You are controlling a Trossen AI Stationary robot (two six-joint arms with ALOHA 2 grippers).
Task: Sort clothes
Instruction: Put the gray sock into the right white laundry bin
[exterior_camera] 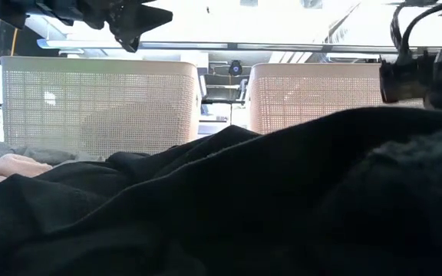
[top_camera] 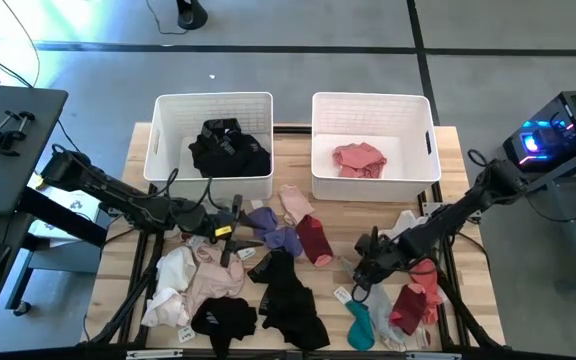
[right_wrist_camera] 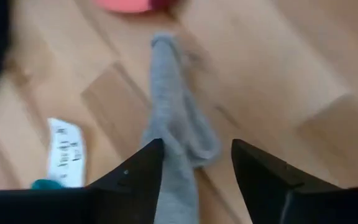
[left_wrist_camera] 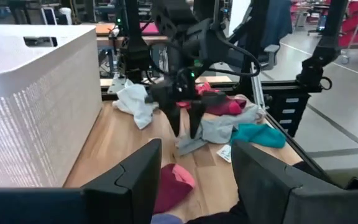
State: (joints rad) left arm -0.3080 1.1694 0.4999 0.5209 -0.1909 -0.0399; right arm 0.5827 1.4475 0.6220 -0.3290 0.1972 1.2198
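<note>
Clothes lie strewn over the near half of the wooden table: a cream and pink heap point(top_camera: 193, 282), black pieces point(top_camera: 286, 302), lavender point(top_camera: 273, 232), maroon point(top_camera: 316, 242), teal point(top_camera: 360, 325) and red-pink point(top_camera: 416, 298). A grey sock point(right_wrist_camera: 174, 124) lies flat on the wood. My right gripper point(top_camera: 364, 274) points steeply down over the sock's end, open, with a finger on either side of it point(right_wrist_camera: 196, 163). My left gripper point(top_camera: 236, 238) hovers open and nearly level above the lavender and maroon pieces, and its wrist view looks across at the right gripper point(left_wrist_camera: 186, 127).
Two white bins stand at the far edge: the left bin point(top_camera: 166, 130) holds black clothes point(top_camera: 228, 150), the right bin point(top_camera: 413, 120) a pink piece point(top_camera: 358, 158). A white cloth point(top_camera: 405, 224) lies by the right arm. A paper tag point(right_wrist_camera: 66, 149) lies beside the sock.
</note>
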